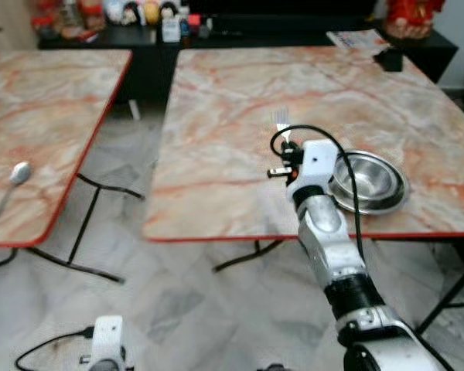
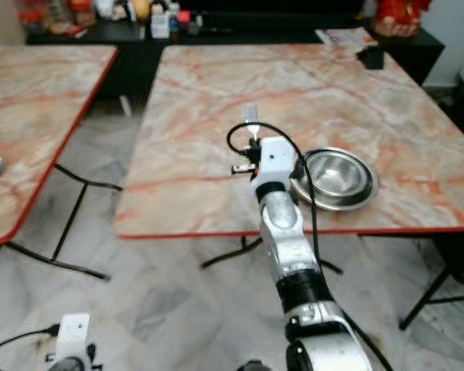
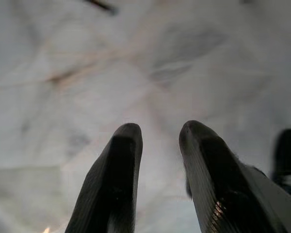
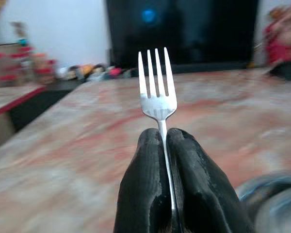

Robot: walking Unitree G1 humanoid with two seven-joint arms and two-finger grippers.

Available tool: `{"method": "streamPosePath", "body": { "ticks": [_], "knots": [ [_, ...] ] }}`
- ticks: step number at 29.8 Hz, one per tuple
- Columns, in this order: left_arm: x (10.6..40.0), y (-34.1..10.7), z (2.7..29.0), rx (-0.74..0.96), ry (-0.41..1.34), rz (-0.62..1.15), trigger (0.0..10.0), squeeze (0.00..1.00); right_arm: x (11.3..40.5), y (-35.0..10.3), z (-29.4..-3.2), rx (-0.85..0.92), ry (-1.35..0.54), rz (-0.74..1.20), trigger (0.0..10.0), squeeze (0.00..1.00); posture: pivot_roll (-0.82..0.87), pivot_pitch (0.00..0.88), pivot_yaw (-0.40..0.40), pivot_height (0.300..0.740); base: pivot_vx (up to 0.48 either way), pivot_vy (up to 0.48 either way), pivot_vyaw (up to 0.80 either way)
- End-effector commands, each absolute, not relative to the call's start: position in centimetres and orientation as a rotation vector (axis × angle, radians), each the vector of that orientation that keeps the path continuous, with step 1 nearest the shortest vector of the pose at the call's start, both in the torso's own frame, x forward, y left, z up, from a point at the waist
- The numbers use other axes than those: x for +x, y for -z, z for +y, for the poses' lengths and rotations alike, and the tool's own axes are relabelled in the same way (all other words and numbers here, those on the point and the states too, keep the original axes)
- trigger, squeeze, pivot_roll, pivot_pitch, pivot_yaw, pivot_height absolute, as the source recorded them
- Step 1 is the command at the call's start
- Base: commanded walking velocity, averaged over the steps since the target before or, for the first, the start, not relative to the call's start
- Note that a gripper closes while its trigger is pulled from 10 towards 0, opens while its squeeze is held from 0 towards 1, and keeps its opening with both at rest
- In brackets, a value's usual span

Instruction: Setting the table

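Fingers (image 4: pixel 150 194) of the right pincer (image 4: pixel 163 133) press together on the neck of a fork (image 4: pixel 156 92), tines pointing up and away, over the marble table (image 1: pixel 240 85). A steel bowl (image 1: pixel 367 182) sits just beside that arm, near the table's front edge. The left pincer (image 3: pixel 157 133) hangs over the tiled floor (image 3: pixel 63 73), fingers slightly apart, holding nothing. A spoon (image 1: pixel 8 189) lies on the neighbouring table (image 1: pixel 46 93).
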State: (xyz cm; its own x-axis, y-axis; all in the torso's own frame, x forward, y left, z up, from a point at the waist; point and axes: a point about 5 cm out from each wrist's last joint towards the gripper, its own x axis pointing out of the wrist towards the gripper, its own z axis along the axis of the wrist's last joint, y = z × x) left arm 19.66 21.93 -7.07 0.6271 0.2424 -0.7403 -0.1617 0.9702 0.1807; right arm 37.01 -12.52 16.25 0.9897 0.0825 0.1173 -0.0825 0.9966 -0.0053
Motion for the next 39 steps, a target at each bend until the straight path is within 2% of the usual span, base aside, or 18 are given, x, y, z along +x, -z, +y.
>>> {"method": "streamPosePath", "body": {
  "ticks": [1, 23, 34, 39],
  "knots": [
    [19.17, 7.14, 22.75, 0.12, -0.247, 0.874, 10.0, 0.0, 37.13, -17.01, -11.63, 0.014, -0.102, -0.137, 10.0, 0.0, 0.02, 0.131, -0.034, 0.74, 0.0, -0.472, 0.0],
    [19.29, 7.02, 22.94, 0.12, -0.257, 0.866, 10.0, 0.0, 37.21, -17.01, -11.91, 0.016, -0.087, -0.13, 10.0, 0.0, 0.01, 0.132, -0.032, 0.74, 0.014, -0.468, 0.0],
    [19.35, 7.02, 22.84, 0.121, -0.25, 0.866, 10.0, 0.0, 37.01, -16.43, -11.63, 0.004, -0.098, -0.106, 10.0, 0.0, 0.01, 0.131, -0.032, 0.74, 0.326, -0.344, 0.0],
    [19.54, 6.93, 22.74, 0.104, -0.247, 0.856, 10.0, 0.0, 37.0, -16.36, -11.63, 0.007, -0.093, -0.102, 10.0, 0.0, 0.01, 0.132, -0.031, 0.74, 0.0, 0.0, 0.0]
  ]
}}
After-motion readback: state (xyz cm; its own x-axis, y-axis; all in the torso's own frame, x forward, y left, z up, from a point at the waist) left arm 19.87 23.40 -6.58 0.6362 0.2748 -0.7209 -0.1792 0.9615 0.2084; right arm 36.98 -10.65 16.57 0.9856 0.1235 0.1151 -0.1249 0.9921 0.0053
